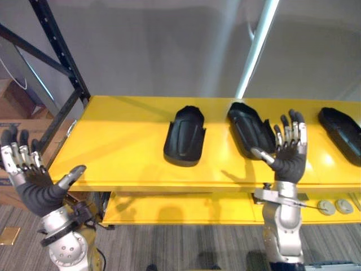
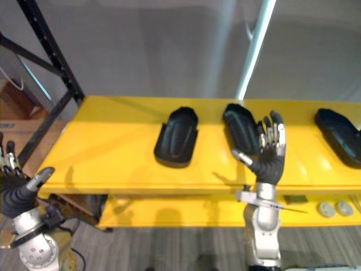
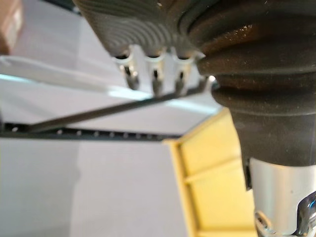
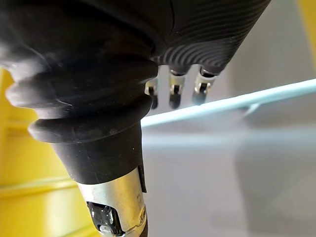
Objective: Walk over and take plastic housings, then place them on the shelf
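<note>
Three housings lie on the shelf. At 8 o'clock is the left hand, at 4 o'clock the right hand, both spread.

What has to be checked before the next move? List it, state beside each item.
1. The left hand open and empty: ok.
2. The right hand open and empty: ok.
3. A housing in hand for placing: not ok, neither hand holds one.
4. The shelf has bare room left of the left housing: ok.
5. The right hand clear of the middle housing: cannot tell, they overlap in the eye views.
6. The right housing lying fully on the shelf: cannot tell, the view's edge cuts it off.
</note>
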You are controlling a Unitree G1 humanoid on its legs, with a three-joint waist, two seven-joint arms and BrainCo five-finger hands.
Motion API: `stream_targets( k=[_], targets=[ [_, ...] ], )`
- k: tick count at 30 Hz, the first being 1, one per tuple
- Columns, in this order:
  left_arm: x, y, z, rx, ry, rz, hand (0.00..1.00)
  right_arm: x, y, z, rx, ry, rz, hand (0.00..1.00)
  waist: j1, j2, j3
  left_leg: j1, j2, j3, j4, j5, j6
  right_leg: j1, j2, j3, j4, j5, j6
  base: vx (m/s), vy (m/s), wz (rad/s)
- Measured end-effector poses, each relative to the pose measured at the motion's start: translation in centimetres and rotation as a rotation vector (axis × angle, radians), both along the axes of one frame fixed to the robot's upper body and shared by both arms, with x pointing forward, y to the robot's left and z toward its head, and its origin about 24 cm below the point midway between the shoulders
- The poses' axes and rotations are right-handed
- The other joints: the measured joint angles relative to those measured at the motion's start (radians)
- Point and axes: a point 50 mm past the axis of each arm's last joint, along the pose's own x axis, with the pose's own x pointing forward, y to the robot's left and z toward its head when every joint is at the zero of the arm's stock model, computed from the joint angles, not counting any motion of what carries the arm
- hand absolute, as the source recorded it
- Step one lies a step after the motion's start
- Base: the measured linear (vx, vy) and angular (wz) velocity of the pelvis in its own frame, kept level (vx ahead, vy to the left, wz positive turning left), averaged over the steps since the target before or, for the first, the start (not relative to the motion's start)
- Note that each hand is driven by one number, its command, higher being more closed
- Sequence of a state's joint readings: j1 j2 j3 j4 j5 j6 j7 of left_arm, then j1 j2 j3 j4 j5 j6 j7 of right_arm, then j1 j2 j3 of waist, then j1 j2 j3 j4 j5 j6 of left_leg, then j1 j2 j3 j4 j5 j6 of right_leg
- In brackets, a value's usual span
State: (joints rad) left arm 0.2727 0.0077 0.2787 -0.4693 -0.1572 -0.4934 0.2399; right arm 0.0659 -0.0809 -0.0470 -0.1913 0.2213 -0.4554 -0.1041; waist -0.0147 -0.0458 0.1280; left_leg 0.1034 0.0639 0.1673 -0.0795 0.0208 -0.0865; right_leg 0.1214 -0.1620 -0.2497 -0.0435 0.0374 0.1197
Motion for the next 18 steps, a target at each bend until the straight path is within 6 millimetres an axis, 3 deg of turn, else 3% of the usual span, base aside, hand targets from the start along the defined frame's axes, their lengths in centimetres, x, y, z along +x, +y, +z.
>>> stream_targets(
  k=[5,8,13,18],
  targets=[
    [2.1,-1.9,0.2,-0.029,-0.033,-0.179,0.00,0.9,-1.2,-1.5,0.013,0.084,-0.060,0.00,0.000,-0.010,0.059,-0.035,-0.026,-0.080,0.024,0.008,0.012,-0.023,-0.041,-0.052,0.134,-0.071,0.009,-0.07,0.023,0.47],
    [2.5,-2.1,0.1,-0.027,-0.031,-0.219,0.00,2.4,-1.0,-0.5,0.021,0.050,-0.055,0.00,0.011,-0.012,0.090,-0.039,-0.029,-0.098,0.017,0.019,0.017,-0.023,-0.044,-0.055,0.143,-0.076,0.010,-0.04,0.019,0.21],
    [2.9,-2.2,0.3,-0.028,-0.035,-0.229,0.00,5.1,-1.0,2.0,-0.011,-0.017,-0.049,0.00,0.028,-0.011,0.090,-0.058,-0.020,-0.083,0.018,0.021,0.014,-0.046,-0.034,-0.045,0.137,-0.072,0.008,0.00,-0.005,-0.04],
    [3.4,-2.3,-0.1,-0.026,0.009,-0.197,0.00,6.2,-1.2,2.5,-0.020,0.004,-0.050,0.00,0.031,-0.009,0.091,-0.064,-0.018,-0.083,0.021,0.022,0.012,-0.048,-0.032,-0.044,0.133,-0.062,0.003,0.03,0.003,0.02]
  ],
)
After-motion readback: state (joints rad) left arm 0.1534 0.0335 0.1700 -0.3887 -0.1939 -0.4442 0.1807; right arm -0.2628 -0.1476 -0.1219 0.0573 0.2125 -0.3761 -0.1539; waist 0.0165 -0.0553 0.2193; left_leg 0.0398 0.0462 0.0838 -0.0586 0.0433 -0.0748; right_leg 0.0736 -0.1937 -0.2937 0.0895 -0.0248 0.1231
